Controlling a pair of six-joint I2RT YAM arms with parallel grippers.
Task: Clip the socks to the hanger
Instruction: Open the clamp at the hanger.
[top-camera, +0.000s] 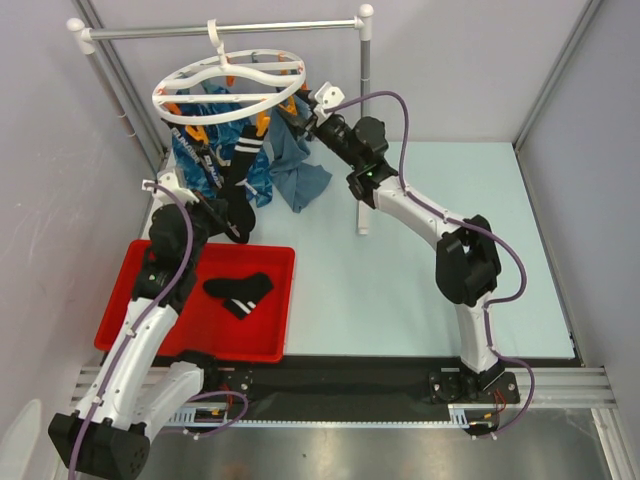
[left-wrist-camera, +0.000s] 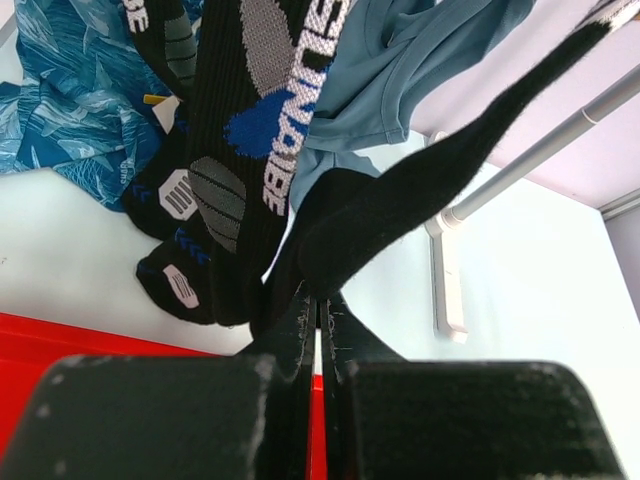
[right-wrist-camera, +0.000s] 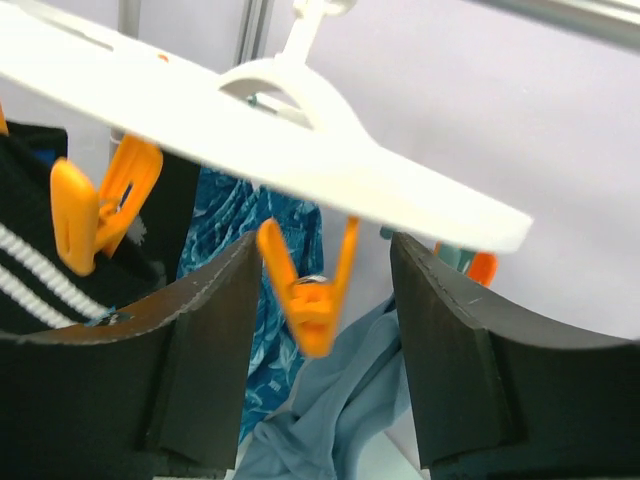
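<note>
Left gripper pinched tight, arm raised forward; right gripper parted, arm stretched high leftward

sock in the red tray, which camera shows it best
Top view: the sock lies whole in the red tray. The left wrist view catches only a strip of tray, not that sock; the right wrist view shows neither.

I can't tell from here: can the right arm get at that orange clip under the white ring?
Probably yes. The right gripper is open, its fingers standing either side of the orange clip that hangs below the hanger, and nothing shows between them and the clip.
</note>
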